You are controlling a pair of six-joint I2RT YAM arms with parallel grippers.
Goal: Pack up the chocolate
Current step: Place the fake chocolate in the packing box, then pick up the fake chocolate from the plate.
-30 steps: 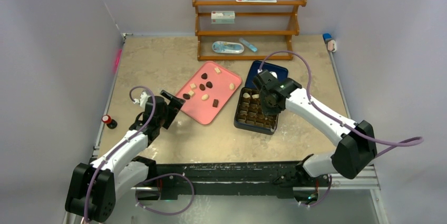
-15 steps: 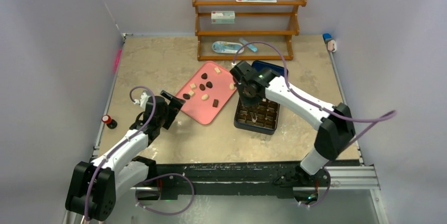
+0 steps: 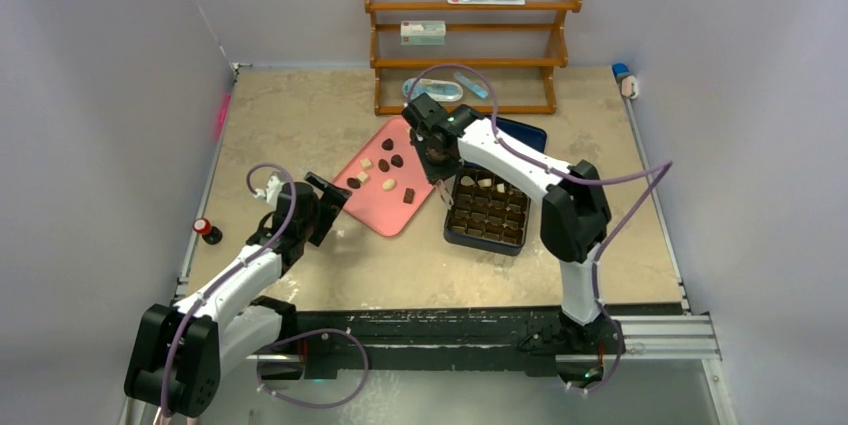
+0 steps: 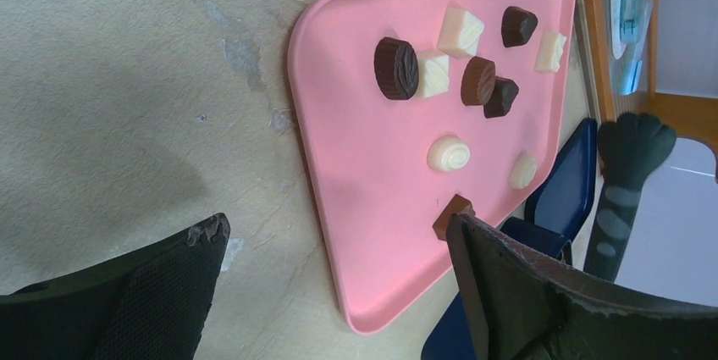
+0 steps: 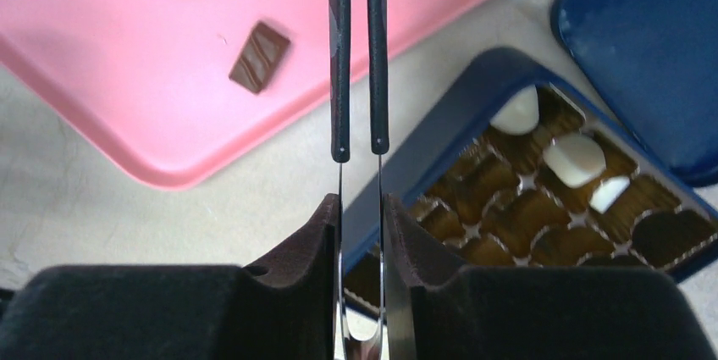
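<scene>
With right gripper (image 5: 361, 207) closed on the tweezers (image 5: 339, 55) over the pink tray (image 5: 102, 63), and left gripper (image 4: 336, 224) open beside it, lower onto one chocolate (image 5: 259, 45) and squeeze gently.

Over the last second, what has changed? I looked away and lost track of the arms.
The right gripper, shut on tweezers, swung left from above the box to above the right side of the tray. Nothing visibly was picked up or let go. The left gripper stayed open beside the tray. The tray, the box and the visible chocolates kept their places.
</scene>
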